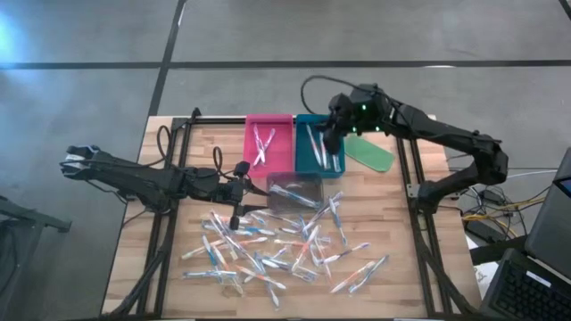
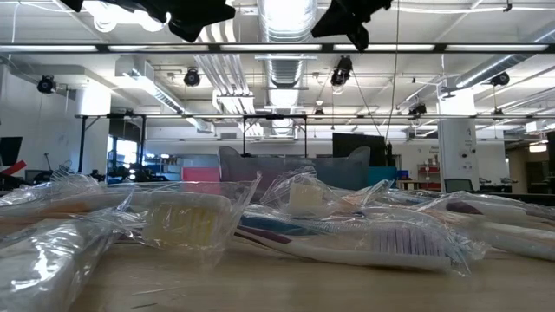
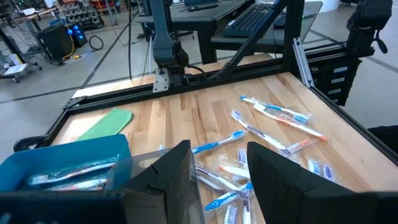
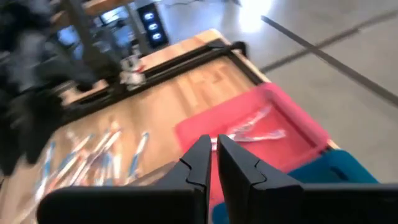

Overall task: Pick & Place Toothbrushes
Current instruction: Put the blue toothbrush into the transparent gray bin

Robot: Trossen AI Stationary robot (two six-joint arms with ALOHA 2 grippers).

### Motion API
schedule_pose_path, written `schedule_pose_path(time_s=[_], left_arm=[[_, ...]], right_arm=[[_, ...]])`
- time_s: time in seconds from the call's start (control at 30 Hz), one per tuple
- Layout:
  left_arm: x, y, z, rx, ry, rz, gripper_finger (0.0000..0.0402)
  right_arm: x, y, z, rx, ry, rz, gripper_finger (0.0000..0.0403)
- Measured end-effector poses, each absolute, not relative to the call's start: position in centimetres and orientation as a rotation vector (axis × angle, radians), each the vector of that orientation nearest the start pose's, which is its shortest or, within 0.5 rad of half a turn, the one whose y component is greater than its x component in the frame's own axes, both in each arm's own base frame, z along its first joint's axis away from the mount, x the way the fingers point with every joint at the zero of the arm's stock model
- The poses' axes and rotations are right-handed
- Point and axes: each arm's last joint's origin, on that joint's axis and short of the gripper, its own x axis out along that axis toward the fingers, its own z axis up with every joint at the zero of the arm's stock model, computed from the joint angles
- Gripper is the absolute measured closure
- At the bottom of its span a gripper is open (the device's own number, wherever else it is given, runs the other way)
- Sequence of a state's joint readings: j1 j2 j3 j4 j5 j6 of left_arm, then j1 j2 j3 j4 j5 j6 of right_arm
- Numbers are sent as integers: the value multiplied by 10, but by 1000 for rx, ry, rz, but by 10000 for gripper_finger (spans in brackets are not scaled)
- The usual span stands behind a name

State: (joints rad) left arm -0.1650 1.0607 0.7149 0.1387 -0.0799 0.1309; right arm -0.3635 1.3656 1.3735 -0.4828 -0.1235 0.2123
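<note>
High view shows my right hand (image 1: 332, 135) over the teal tray (image 1: 318, 152) at the desk's far edge, fingers nearly together and empty; left hand (image 1: 237, 217), fingers apart, hovers by the toothbrushes (image 1: 285, 250) heaped mid-desk. My worry: crinkly wrappers slipping, or two lifting together.

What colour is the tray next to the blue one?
Pink: the pink rectangular plastic tray sits beside the teal-blue one, clearest in the high view.

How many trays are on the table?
3: a pink tray at the table's far edge, a teal tray touching its right side, and a clear tray just in front of both. None seems hidden.
</note>
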Motion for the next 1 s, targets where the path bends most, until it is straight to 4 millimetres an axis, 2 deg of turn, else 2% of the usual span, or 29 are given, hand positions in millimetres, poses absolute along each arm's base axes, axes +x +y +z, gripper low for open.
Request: schedule_pose_path(time_s=[0.23, 0.53, 0.73, 1.0], left_arm=[[234, -37, 287, 156, 201, -98, 239], [234, -36, 287, 156, 207, -98, 239], [234, -36, 287, 157, 207, -98, 239], [234, -37, 287, 156, 206, -99, 239]], right_arm=[[293, -47, 368, 188, 539, -228, 393], [290, 20, 332, 86, 677, -202, 394], [280, 50, 297, 61, 752, -239, 394], [258, 76, 248, 105, 812, -381, 394]])
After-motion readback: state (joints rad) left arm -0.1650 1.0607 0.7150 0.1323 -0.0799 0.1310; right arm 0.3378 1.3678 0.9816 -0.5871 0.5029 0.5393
